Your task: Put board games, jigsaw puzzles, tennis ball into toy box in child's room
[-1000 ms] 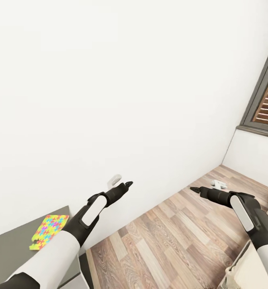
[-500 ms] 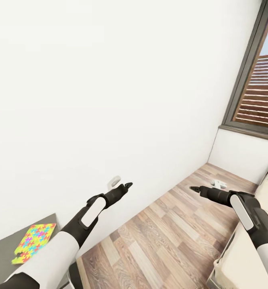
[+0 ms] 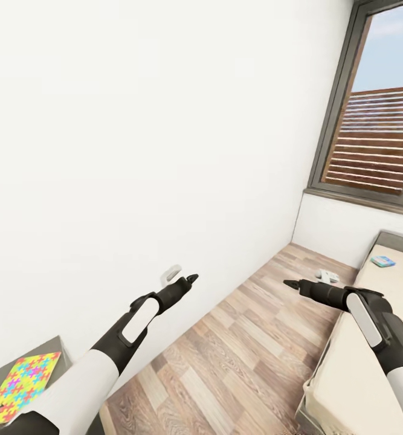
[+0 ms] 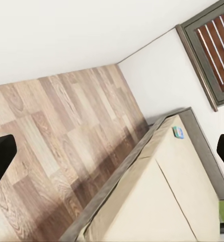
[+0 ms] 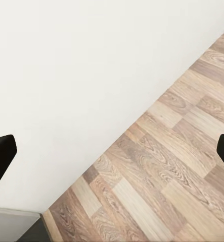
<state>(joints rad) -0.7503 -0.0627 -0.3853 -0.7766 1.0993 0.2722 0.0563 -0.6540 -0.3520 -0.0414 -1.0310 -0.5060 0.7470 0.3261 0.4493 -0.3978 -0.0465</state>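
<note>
One colourful jigsaw puzzle (image 3: 21, 386) lies flat on the grey table (image 3: 2, 371) at the head view's lower left corner. The beige bed (image 3: 370, 362) stands at the right, and a small blue-green board game (image 3: 382, 261) rests near its head; the left wrist view also catches the bed (image 4: 162, 196) and that game (image 4: 178, 132). My left gripper (image 3: 192, 278) and right gripper (image 3: 287, 283) are held out over the wood floor, both open and empty, their fingertips (image 4: 1, 154) (image 5: 1, 151) far apart. The toy box and tennis ball are out of view.
A plain white wall (image 3: 135, 151) runs along the left. A dark-framed window (image 3: 370, 139) with slats sits above the bed. The plank floor (image 3: 243, 350) by the bed is bare. Open floor stretches between wall and bed.
The camera has swung to the right: the puzzle and table slid to the picture's lower left corner, and the window and bed came into view. Both arms keep the same pose.
</note>
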